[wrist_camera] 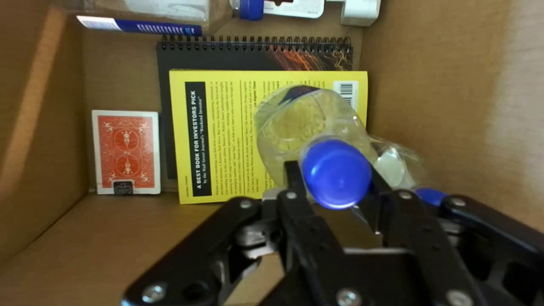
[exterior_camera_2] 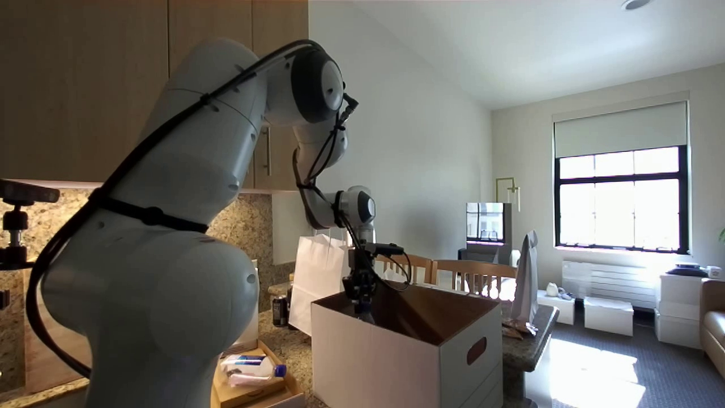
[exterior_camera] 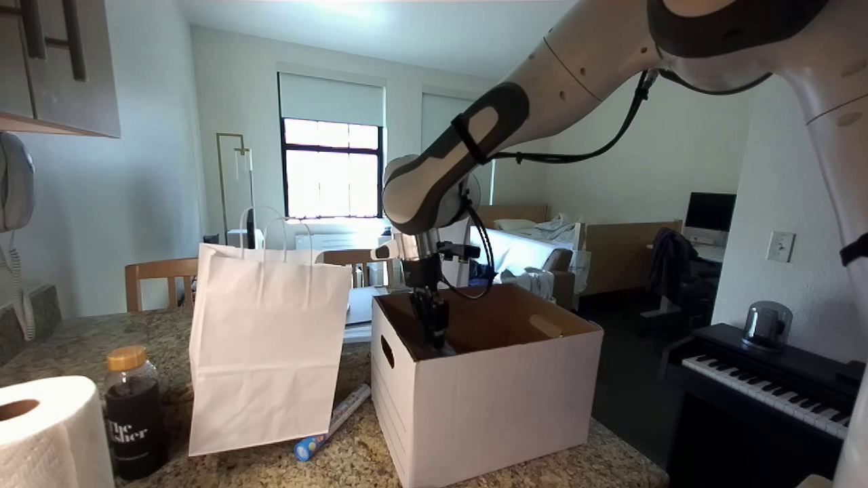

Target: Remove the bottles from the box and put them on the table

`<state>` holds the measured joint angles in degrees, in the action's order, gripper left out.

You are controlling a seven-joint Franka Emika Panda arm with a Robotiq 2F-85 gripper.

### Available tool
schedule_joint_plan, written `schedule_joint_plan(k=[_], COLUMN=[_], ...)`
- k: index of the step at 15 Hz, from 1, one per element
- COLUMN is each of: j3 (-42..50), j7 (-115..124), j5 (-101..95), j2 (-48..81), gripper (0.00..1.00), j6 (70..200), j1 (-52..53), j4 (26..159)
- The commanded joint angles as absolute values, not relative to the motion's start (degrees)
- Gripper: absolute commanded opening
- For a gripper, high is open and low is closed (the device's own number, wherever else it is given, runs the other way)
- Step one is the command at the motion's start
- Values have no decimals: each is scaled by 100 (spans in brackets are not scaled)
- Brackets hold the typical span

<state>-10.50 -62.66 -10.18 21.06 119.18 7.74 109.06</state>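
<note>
The white box [exterior_camera: 502, 407] stands open on the speckled table [exterior_camera: 359, 444]; it also shows in an exterior view [exterior_camera_2: 376, 357]. My gripper [exterior_camera: 437, 335] points down just inside the box's rim, also seen in an exterior view [exterior_camera_2: 361, 306]. In the wrist view the gripper [wrist_camera: 334, 172] is shut on a clear bottle [wrist_camera: 293, 121] at its blue cap, with the bottle hanging above a yellow book. Another clear bottle [wrist_camera: 170, 10] with a blue cap lies along the box's far side. A blue cap [wrist_camera: 430, 195] shows partly behind the right finger. A bottle [exterior_camera_2: 252, 367] lies outside the box near the robot base.
In the box lie a yellow book [wrist_camera: 225, 170], a spiral notebook [wrist_camera: 238, 57], a red card deck [wrist_camera: 126, 152] and a white plug [wrist_camera: 360, 12]. Beside the box stand a white paper bag [exterior_camera: 268, 352], a blue-ended tube [exterior_camera: 332, 423], a dark jar [exterior_camera: 135, 420] and paper towels [exterior_camera: 54, 434].
</note>
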Motion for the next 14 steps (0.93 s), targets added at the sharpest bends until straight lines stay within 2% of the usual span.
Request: schedule_joint_plan(k=[1,8,10,14], j3=[-1103,-1109,-1144,-1375], j7=[-6185,-5955,-5870,-5897], j5=[-965,-1232,-1332,-1399], j2=[1157,-154,-364,-535], gripper=[15,15,15,15], j6=[12160,11898,11384,9493], j1=[703,921,1014,1317], j4=[11414,11394,11094,10342])
